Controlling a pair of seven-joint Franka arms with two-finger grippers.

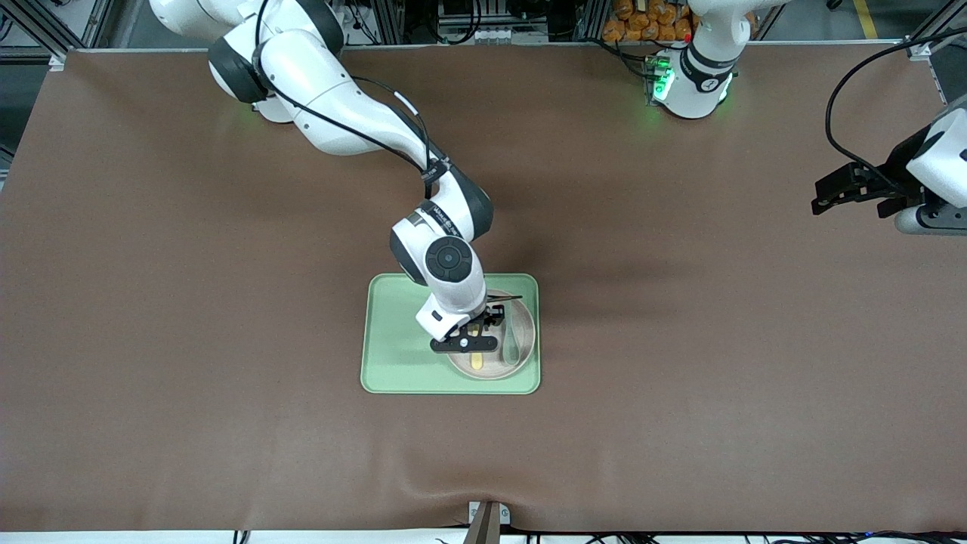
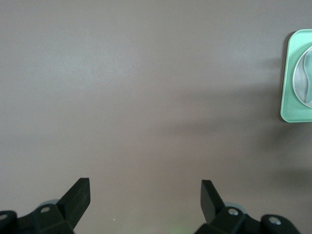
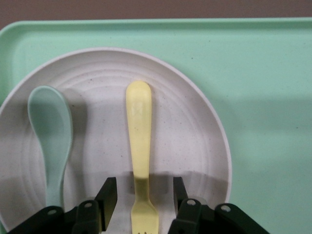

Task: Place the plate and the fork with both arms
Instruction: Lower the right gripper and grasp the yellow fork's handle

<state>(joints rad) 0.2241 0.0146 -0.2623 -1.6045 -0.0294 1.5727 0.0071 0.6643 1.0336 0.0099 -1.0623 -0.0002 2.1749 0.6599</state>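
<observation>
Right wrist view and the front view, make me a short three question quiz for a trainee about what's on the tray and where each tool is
1. True or false: the fork lies on the plate beside the spoon.
2. What is the right tool doing?
A. Hanging open astride the fork
B. Shut on the spoon
C. Resting on bare table
3. Fill in: the plate sits on the green ____.

Key:
1. True.
2. A; a finger shows on each side of the fork, not touching it.
3. Tray. The left tool waits open over bare table at the left arm's end.
</observation>
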